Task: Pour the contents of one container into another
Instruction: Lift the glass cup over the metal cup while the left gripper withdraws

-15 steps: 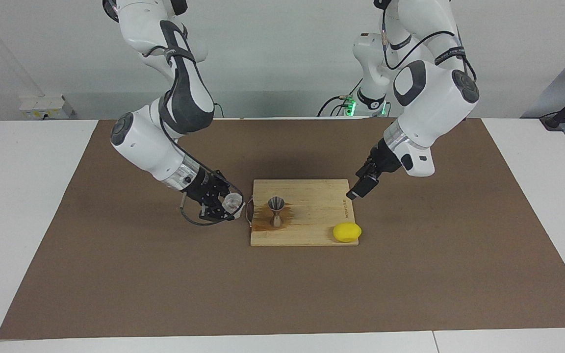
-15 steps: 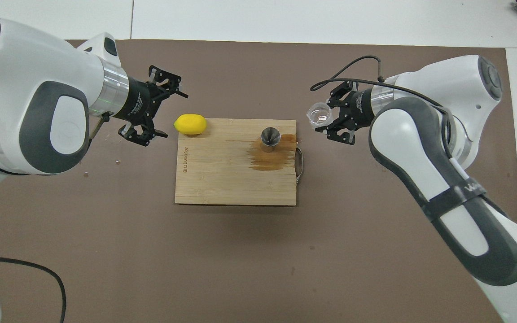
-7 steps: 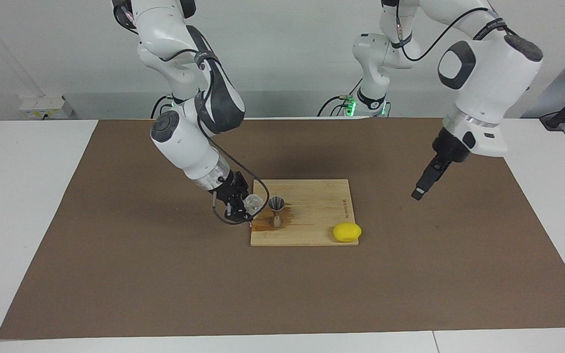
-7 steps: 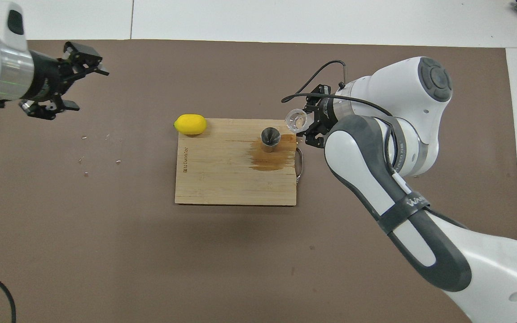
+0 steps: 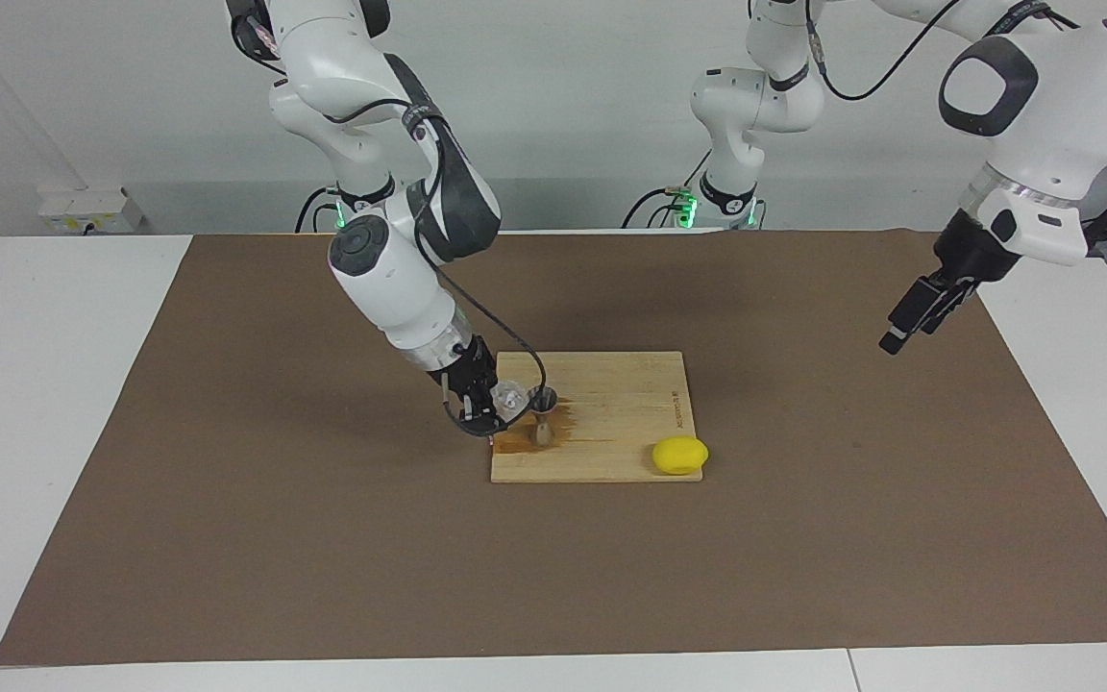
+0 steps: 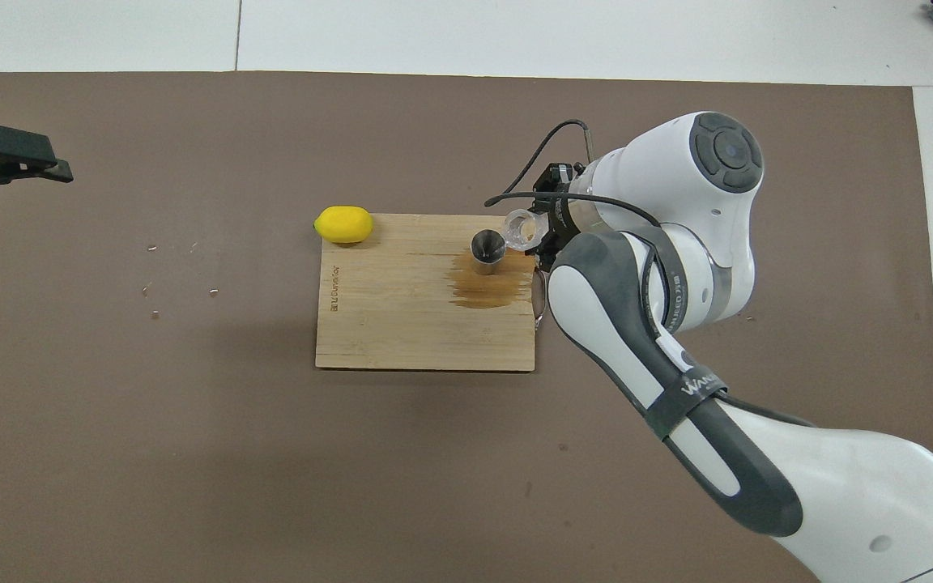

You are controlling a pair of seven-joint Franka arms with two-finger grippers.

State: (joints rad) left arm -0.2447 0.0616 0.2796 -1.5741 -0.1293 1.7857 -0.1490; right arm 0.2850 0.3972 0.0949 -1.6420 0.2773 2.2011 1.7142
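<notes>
On the wooden cutting board (image 5: 602,452) in the middle of the worktop, the small grey metal hourglass jigger (image 5: 542,411) stands in a brown wet patch (image 6: 489,285), and the right claw (image 5: 493,401) holds the short clear faceted glass tumbler (image 5: 511,395) clamped, tilted just beside its rim. A nudge could topple the narrow-waisted jigger, or liquid could miss it. The left claw (image 5: 909,313), fingers apart, moves over the worktop's edge, well clear of the yellow lemon (image 5: 679,455).
</notes>
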